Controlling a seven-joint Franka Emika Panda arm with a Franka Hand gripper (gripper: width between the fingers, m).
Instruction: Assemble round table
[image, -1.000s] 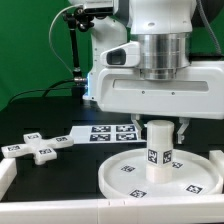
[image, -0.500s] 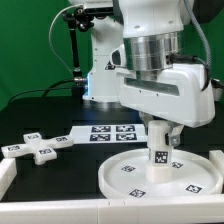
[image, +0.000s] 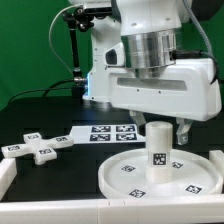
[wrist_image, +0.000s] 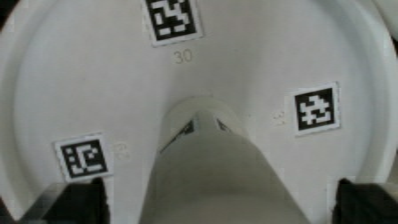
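Note:
The white round disc (image: 195, 185) lies rim up on the black table at the front, towards the exterior view's right. The short thick cylinder leg (image: 159, 150) stands upright at its centre, tag facing the camera. My gripper (image: 162, 130) hangs straight above the leg, open, with a finger on each side of the leg's top and a gap on both sides. In the wrist view the leg (wrist_image: 217, 170) runs between the dark fingertips (wrist_image: 71, 200), with the tagged disc (wrist_image: 107, 80) around it. The cross-shaped piece (image: 40, 146) lies flat at the exterior view's left.
The marker board (image: 108, 132) lies flat behind the disc. A white rail (image: 60, 205) runs along the table's front edge, with white blocks at the left corner (image: 5, 175) and the right edge (image: 217, 160). The arm's base (image: 100, 60) stands at the back.
The hand turned about the leg's axis. The leg stays upright on the disc, and the cross piece has not moved.

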